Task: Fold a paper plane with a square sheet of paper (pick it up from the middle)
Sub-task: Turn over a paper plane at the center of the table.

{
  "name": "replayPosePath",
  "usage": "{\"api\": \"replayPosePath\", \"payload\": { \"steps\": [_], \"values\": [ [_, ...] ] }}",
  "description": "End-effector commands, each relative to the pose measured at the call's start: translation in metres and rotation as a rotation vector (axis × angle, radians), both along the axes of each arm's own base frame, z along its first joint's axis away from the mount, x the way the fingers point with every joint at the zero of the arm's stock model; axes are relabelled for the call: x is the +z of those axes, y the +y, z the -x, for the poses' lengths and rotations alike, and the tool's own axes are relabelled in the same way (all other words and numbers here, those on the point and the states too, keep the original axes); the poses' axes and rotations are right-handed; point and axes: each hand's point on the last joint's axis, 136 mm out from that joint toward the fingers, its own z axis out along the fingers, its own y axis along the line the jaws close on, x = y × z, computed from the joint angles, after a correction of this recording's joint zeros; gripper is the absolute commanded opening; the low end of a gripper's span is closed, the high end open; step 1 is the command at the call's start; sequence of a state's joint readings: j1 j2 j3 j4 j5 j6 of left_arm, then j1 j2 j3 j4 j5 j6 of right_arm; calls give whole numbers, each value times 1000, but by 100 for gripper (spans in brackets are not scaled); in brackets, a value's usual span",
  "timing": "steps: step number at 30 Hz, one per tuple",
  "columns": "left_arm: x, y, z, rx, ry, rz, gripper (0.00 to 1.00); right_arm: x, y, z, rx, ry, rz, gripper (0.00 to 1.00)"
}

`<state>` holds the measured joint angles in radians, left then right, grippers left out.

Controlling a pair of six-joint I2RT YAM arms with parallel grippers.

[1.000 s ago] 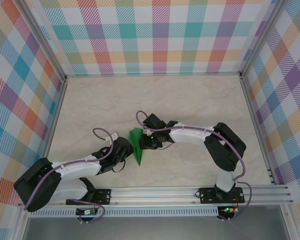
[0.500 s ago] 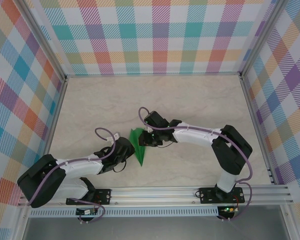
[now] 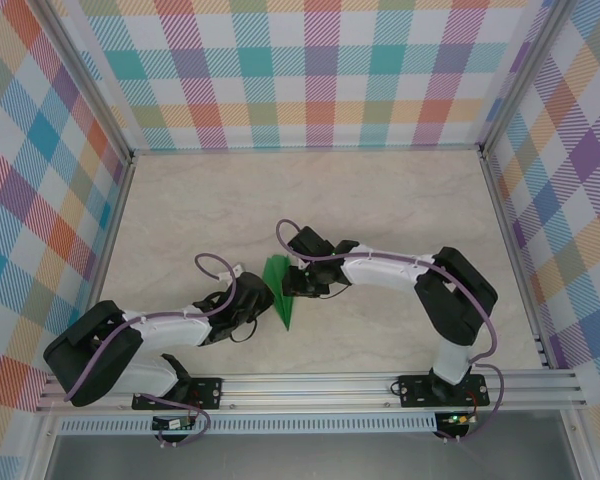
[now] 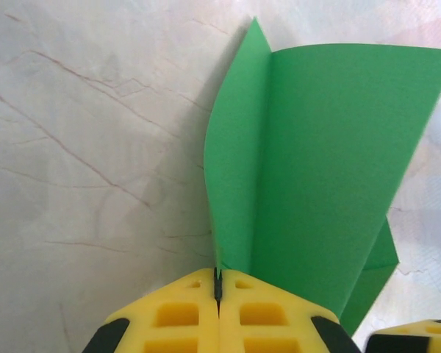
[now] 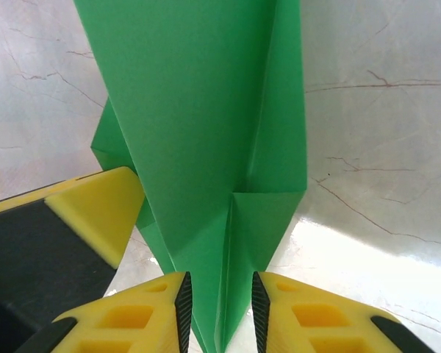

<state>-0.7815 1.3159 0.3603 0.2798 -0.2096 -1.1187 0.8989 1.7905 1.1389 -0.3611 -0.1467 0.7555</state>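
Note:
The square sheet of paper is folded into a narrow, pointed green paper plane that stands on the table between my two grippers, tip toward the near edge. My left gripper is shut on one thin flap of it, and the yellow pads meet on the paper's edge at the left gripper. My right gripper straddles the centre crease of the plane with a gap on both sides, so it is open. In the top view the right gripper sits just right of the paper.
The marble tabletop spreads out behind and to the right of the arms. Checked walls close off three sides. The left gripper's yellow finger shows in the right wrist view, close beside the paper.
The right gripper's jaws have widened a little around the paper. The left arm has slid slightly right, and the paper's tip has shifted a little right.

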Motion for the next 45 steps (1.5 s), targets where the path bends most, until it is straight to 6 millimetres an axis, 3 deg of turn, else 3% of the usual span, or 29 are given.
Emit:
{"api": "replayPosePath", "payload": {
  "steps": [1, 30, 36, 42, 45],
  "values": [
    [13, -6, -9, 6, -32, 37, 1, 2, 9, 4, 22, 20, -14, 29],
    [24, -18, -10, -27, -49, 102, 0, -15, 16, 19, 74, 100, -40, 43],
    [28, -19, -8, -28, -49, 131, 0, -22, 9, 19, 52, 90, -19, 34],
    [33, -18, -6, -30, -36, 163, 24, -20, 6, 18, 65, 64, -16, 33],
    [37, -13, -8, -29, -34, 179, 31, -17, 7, 18, 74, 54, -27, 33]
  ]
}}
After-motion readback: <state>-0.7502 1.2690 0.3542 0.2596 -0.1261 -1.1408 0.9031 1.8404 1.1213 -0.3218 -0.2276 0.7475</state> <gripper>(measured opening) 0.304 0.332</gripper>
